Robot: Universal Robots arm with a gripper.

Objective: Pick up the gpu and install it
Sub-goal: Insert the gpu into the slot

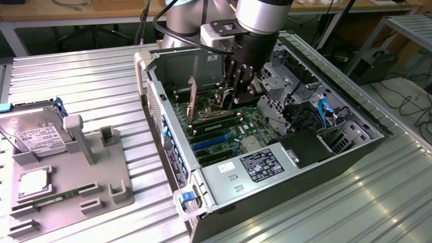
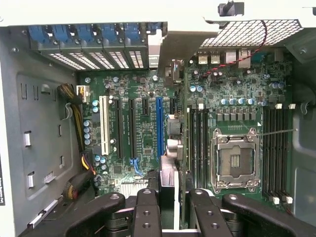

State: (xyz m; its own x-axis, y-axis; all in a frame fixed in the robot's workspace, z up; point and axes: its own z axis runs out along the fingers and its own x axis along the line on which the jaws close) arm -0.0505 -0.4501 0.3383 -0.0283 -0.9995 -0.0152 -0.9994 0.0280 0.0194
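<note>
Pincer point(image 2: 168, 207) nearest the lens, inside the PC case point(image 1: 351, 152).
We saw it clamped on the gpu point(image 2: 168, 148), edge-on above the motherboard point(image 2: 143, 123).

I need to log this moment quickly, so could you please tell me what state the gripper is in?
Gripper: closed on the gpu, held edge-on inside the open computer case, above the motherboard.

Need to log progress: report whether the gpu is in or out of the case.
In the case: the gpu stands on edge over the motherboard, fingers around it. It is not seated.
</note>
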